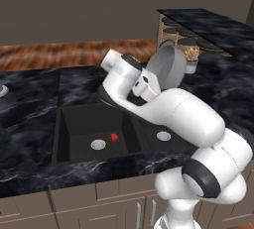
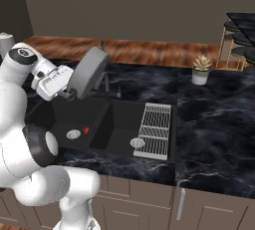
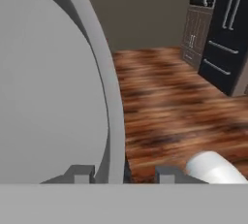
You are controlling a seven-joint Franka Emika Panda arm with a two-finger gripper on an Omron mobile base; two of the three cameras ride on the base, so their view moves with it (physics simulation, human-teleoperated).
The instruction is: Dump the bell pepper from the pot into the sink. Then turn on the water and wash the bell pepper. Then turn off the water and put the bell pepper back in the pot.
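Pot (image 1: 166, 67) is hanging tipped up on edge above the back of the sink (image 1: 74, 119), mouth facing toward the arm's wrist in the left base view; in the right base view the pot (image 2: 89, 72) is showing its grey underside, tilted steeply over the left basin. Gripper (image 2: 71, 93) is clenching the pot's rim: in the hand view one fingertip (image 3: 80, 172) is sitting inside against the pale interior, the other outside, w/ the rim wall (image 3: 109, 121) running up betw. them. So jaws are closed on the pot rim, not released.

Bell pepper (image 1: 114, 137) is lying on the floor of the left basin, just beside the round silver drain (image 1: 98, 144), on the drain's right as seen from the left base cam. Same pepper (image 2: 86, 130) in the right base view, again next to the drain (image 2: 73, 134). Pepper is apart from the pot, resting on black basin floor.

Right basin: second drain (image 1: 163, 135) is showing; ribbed drying rack (image 2: 155, 129) is spanning part of that basin in the right base view.

Faucet (image 2: 105, 85) is standing behind the sink, partly hidden by the pot. No water is visibly running.

Small potted plant (image 2: 201, 69) is sitting on the black marble counter (image 2: 214, 119), well to the right of the sink.
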